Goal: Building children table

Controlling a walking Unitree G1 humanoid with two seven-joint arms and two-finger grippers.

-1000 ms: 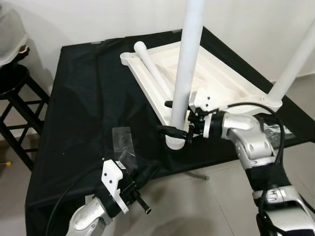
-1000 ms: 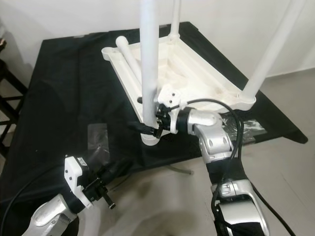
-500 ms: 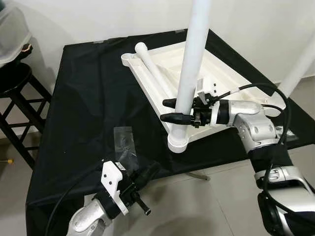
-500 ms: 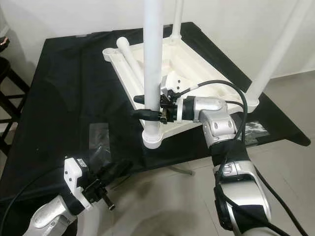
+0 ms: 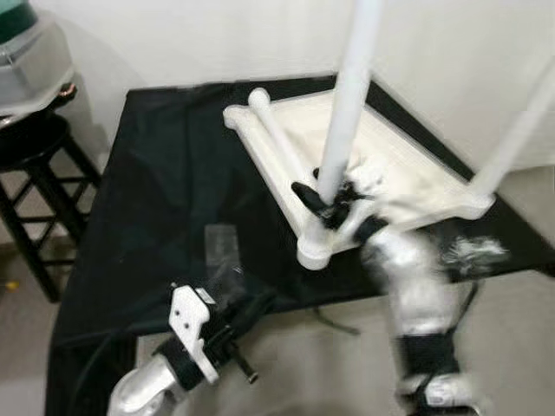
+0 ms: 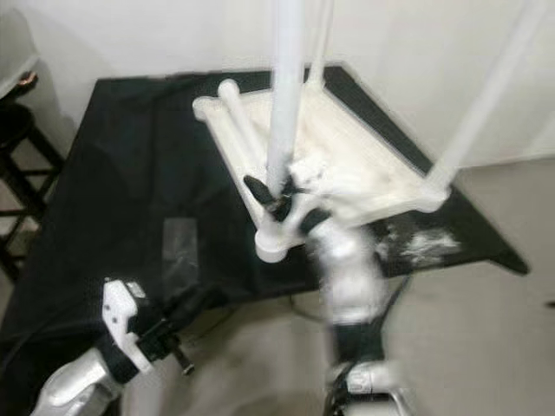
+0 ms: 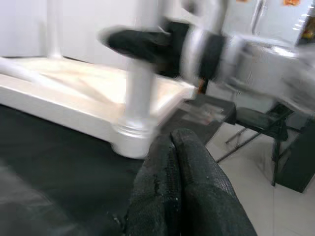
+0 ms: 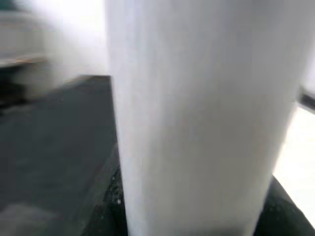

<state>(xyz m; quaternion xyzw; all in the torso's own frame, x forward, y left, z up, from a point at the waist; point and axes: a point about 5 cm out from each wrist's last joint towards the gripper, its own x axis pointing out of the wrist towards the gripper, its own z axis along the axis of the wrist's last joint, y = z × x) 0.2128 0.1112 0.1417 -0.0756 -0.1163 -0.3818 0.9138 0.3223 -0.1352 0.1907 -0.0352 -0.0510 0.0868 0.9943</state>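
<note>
**Head views: our right gripper on an upright leg**

We see the white tabletop (image 5: pixel 408 169) lying upside down on the black-draped table (image 5: pixel 147 217). The near leg (image 5: pixel 347 113) stands upright in its corner socket, long axis vertical, pointing at the ceiling. A loose leg (image 5: pixel 277 139) lies flat inside the frame, running from the far corner toward us. Our right gripper (image 5: pixel 325 201) has its black fingers around the upright leg low down, though motion blur smears the arm. Our left gripper (image 7: pixel 179 167) hovers at the table's near edge, fingers pressed together on nothing. Up close, the right wrist view gives the leg's smooth white shaft (image 8: pixel 192 118); the left wrist view alone shows the socket collar (image 7: pixel 130 135) from the side.
</note>
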